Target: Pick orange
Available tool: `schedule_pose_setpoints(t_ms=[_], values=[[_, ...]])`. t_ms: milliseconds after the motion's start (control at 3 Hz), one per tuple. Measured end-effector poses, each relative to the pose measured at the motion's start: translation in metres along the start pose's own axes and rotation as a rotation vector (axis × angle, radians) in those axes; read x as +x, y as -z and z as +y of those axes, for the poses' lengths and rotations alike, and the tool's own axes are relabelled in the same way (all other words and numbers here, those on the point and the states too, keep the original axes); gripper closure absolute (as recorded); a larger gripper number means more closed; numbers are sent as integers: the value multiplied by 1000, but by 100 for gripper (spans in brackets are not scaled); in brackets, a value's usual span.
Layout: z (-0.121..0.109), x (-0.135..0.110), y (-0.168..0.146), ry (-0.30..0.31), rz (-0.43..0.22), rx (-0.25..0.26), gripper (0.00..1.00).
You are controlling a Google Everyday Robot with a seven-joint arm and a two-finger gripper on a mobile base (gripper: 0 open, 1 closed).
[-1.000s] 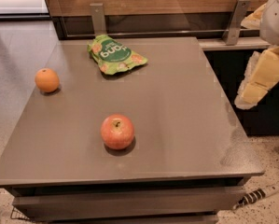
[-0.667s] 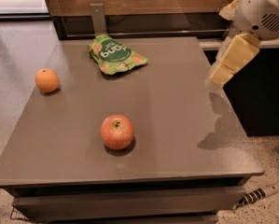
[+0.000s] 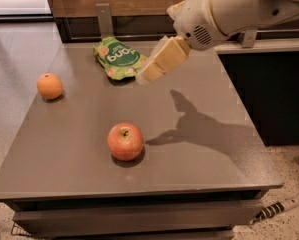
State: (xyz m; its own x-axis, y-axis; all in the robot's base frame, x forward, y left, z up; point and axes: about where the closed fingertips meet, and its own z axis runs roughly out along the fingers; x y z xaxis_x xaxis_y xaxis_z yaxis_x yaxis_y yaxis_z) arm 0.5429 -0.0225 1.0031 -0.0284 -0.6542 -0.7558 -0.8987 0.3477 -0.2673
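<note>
Grey and low, the surface (image 3: 79, 134) stands on a speckled floor, with a dark wood-panelled wall at its 12 o'clock edge. The orange (image 3: 49, 86) sits alone near the 9 o'clock edge, free on all sides. A larger red-yellow apple (image 3: 125, 141) rests toward 6 o'clock, well apart from the orange. A green snack pouch (image 3: 118, 58) lies flat toward 11 o'clock.

A second ago the hand (image 3: 159, 64) hung off the surface at 3 o'clock. It has since swung inward and now hovers above the back middle, just beside the pouch's 3 o'clock edge. That closes much of the gap to the fruit, so the reach looks under way. The grasp itself has not begun.

The white arm (image 3: 239, 6) comes in from 1 o'clock and slopes down. The hand points toward 8 o'clock, roughly along the line to the orange. It is clear of the surface, as its shadow (image 3: 199, 126) falls well away toward 4 o'clock. The hand is fully open. Nothing shows in its hold.

From here the orange lies at about 8 o'clock. The pouch sits close under that path, so the hand should probably stay high until it is past it.
</note>
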Motion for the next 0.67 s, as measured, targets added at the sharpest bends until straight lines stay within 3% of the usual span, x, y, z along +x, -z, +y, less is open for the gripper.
schedule_pose_setpoints(t_ms=[333,667], values=[[9,-33,-36,13,-100,53,0],[4,-36,-33,14,-108,72,0]])
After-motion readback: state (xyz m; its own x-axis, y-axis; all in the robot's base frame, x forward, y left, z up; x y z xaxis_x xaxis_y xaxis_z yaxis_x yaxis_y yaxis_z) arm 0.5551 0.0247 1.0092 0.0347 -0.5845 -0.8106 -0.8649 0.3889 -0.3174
